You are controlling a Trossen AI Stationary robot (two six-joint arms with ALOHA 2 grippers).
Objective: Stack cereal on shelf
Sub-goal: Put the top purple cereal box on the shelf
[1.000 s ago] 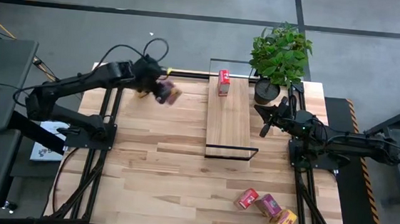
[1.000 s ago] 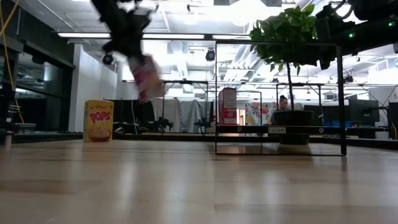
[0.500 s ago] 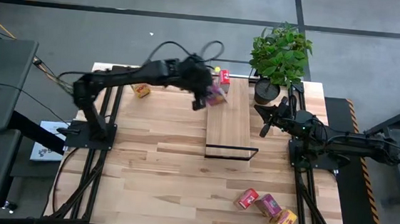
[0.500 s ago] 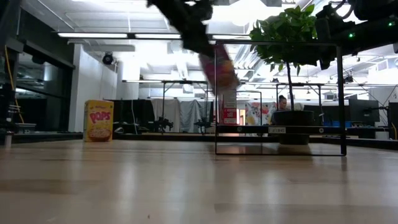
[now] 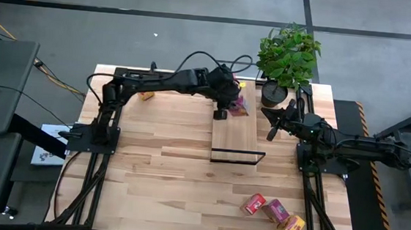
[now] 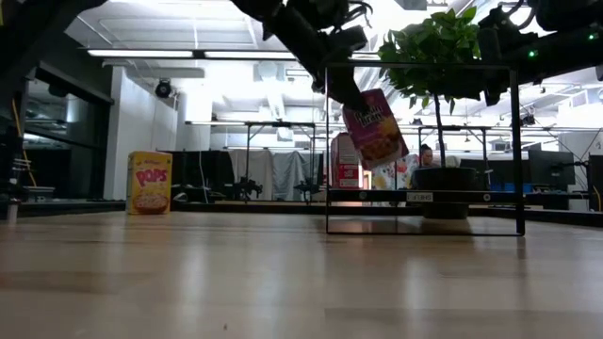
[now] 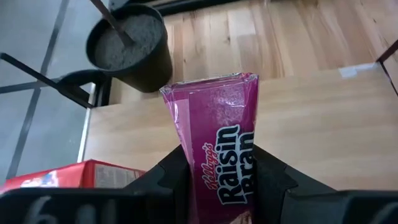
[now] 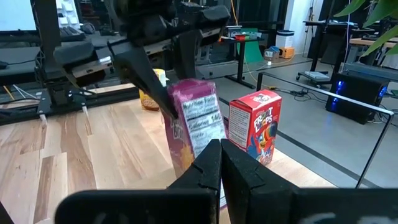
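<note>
Over the far end of the shelf, your left gripper has its fingers clamped on either side of a pink-purple Raisin Bran box, and that box hangs tilted in the air above the plank rather than resting on it. In the left wrist view you see the dark fingers pressed flat against both broad faces of the purple carton, with the light wood of the shelf below. Just beside the held box, a red box stands upright on the shelf's far end, near the potted plant. Your right gripper waits off the shelf's right edge, beside the plant pot; its two fingers lie pressed together with nothing between them. One yellow box stands upright on the table at the far left, apart from the shelf. Three more boxes lie in a loose row near the front right of the table: a red one, a pink-purple one and a yellow one, each close to its neighbour
</note>
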